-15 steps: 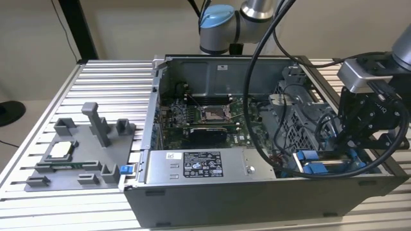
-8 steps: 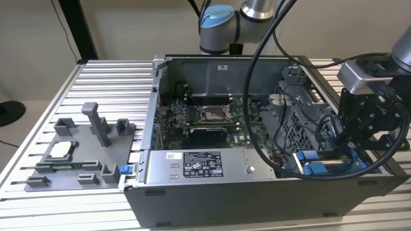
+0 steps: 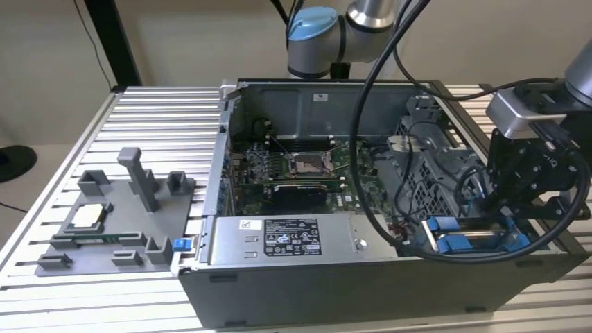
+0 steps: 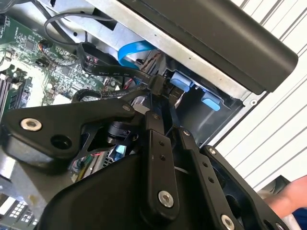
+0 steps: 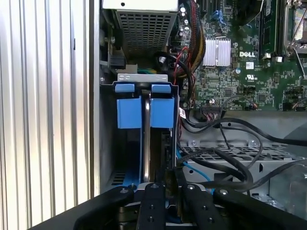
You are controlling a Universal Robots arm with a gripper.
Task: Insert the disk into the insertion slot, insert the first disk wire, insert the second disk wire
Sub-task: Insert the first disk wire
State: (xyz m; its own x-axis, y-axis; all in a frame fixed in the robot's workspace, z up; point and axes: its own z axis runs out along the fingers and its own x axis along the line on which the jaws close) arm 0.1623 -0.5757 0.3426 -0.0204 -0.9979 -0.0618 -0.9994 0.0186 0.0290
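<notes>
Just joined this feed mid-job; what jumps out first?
The open computer case dominates the slatted table, motherboard exposed. At the exterior view's right the black tool hangs over the insertion slot, whose bright blue tabs stand out in the first wrist view. A grey parts fixture lies at the exterior view's left.

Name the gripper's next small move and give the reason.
Probably ease the black connector gently toward the disk's end. The gripper looks shut on it, the disk already sits in the insertion slot, and the connector hangs close beside the blue tabs.
</notes>
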